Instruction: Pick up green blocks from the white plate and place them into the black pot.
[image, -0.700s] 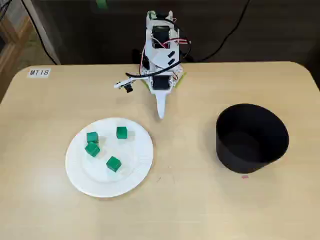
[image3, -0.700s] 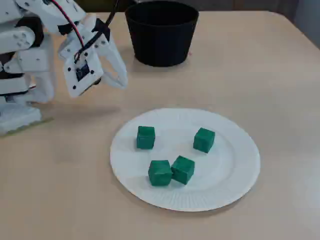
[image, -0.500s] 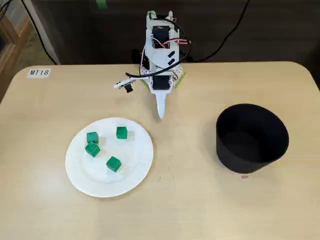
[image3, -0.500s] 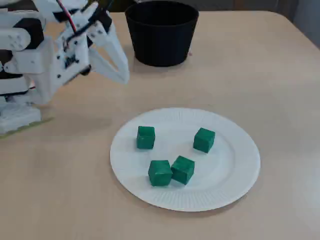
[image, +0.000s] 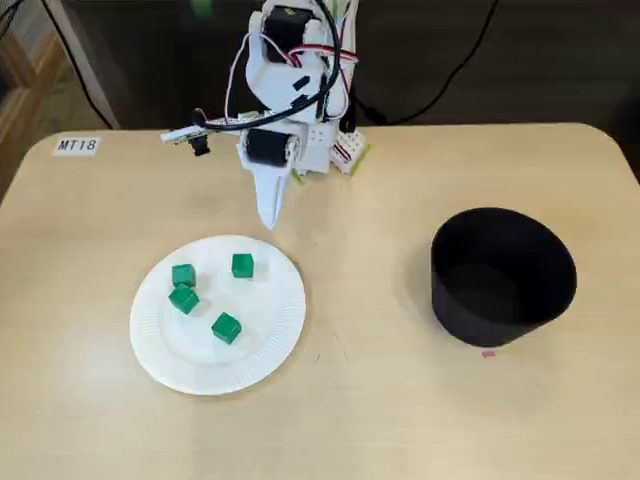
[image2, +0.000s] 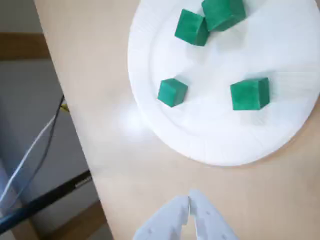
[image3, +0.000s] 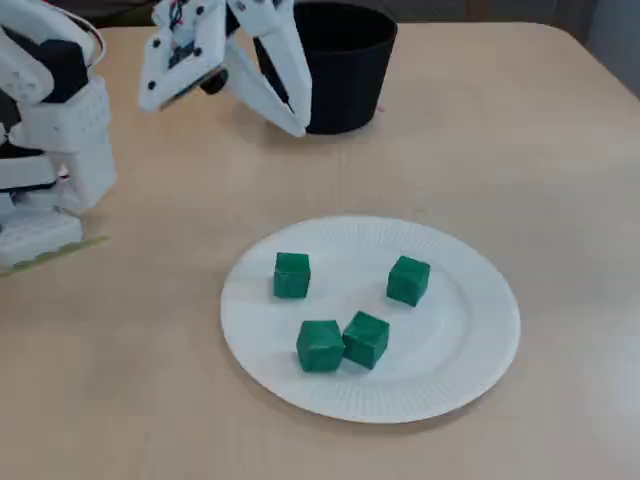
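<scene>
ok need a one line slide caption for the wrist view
Closed gripper poised short of a white plate holding four green blocks, two of them touching.

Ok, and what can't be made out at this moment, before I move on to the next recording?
- Black pot, inside: too dark in a fixed view. In the other fixed view, its own wall and the gripper hide it, so any block inside is unseen.
- White plate: the wrist view crops its top and right.
- One green block: cut by the wrist view's top edge.
</scene>
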